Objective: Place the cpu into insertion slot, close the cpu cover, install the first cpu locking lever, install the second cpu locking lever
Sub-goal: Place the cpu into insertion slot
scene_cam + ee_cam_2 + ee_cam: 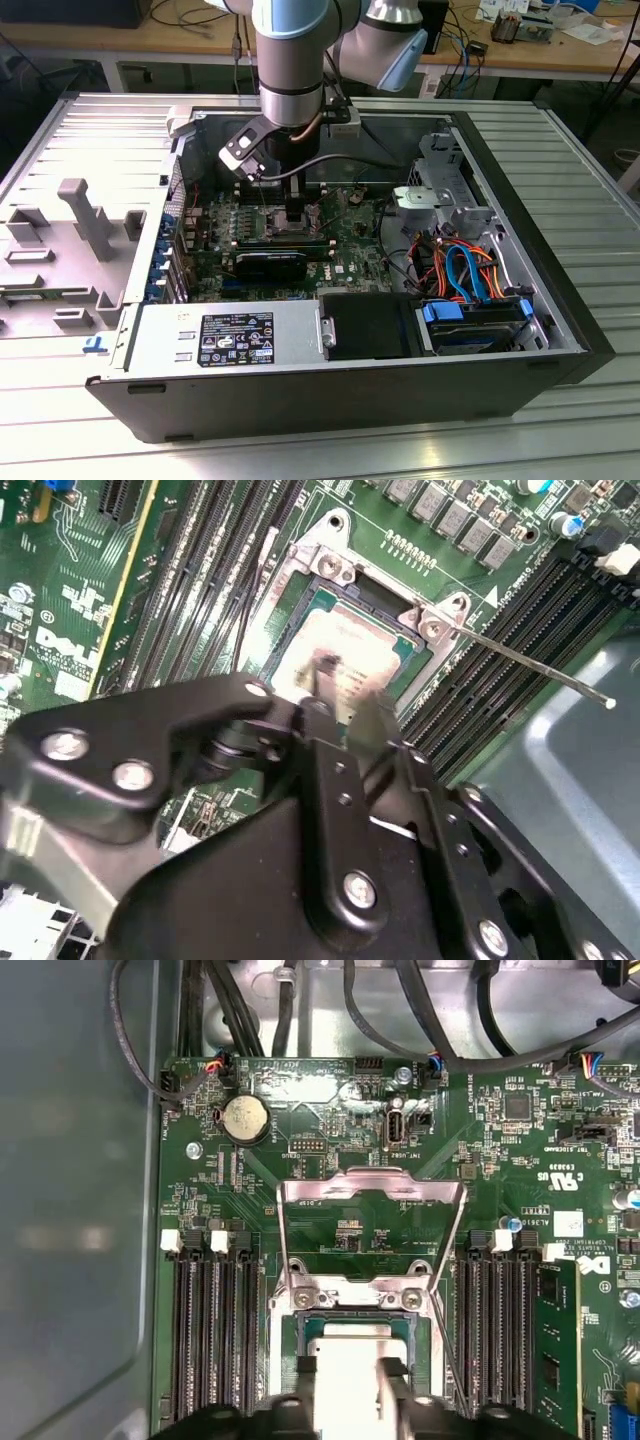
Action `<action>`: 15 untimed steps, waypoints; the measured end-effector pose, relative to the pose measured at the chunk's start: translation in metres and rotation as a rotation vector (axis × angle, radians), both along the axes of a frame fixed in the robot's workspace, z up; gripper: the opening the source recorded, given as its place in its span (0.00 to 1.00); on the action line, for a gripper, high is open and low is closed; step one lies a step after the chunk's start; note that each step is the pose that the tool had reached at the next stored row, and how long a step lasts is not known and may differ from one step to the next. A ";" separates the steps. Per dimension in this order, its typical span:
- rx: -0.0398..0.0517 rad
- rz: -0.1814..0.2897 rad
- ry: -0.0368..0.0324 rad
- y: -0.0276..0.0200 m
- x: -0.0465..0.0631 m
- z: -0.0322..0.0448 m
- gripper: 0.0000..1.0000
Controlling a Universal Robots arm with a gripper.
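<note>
The first step looks done or all but done: the cpu [350,648] lies flat inside the insertion slot [385,600], its dull silver top about level with the socket rim in the second wrist view. The other three steps are not done. In the first wrist view the cpu cover [370,1188] stands swung open, away from the slot [300,1322], so the green motherboard [330,1130] shows through its square opening. Both locking levers are unlatched: one wire lever [283,1250] and the other [449,1270] run along the open cover's two sides, and in the second wrist view a lever [530,662] sticks out free over the memory slots.

The gripper [347,695] hangs right over the socket, inside the open computer case [300,400] in the exterior view. Its fingers [392,1380] are apart, with a strip of the cpu [348,1345] showing between them. They are spread roughly to the chip's width and carry nothing lifted. Whether their tips touch the chip's edges or sit just above it cannot be made out
</note>
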State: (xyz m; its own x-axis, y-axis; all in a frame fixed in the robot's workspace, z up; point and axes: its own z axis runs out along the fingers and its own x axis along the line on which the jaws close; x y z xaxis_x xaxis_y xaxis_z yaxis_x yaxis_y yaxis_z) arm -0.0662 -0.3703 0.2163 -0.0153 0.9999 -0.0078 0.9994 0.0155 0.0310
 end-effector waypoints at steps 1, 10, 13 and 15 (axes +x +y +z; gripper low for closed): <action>-0.0017 0.000 0.0000 0.0002 0.000 0.0011 0.29; -0.0034 0.000 0.0001 0.0003 0.000 0.0093 0.11; -0.0035 0.000 0.0001 0.0003 0.000 0.0161 0.11; -0.0035 0.000 0.0001 0.0003 0.000 0.0226 0.11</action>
State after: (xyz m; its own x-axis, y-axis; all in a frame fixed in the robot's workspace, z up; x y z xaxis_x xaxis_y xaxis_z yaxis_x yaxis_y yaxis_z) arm -0.0659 -0.3700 0.2389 -0.0155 0.9998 -0.0113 0.9994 0.0158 0.0309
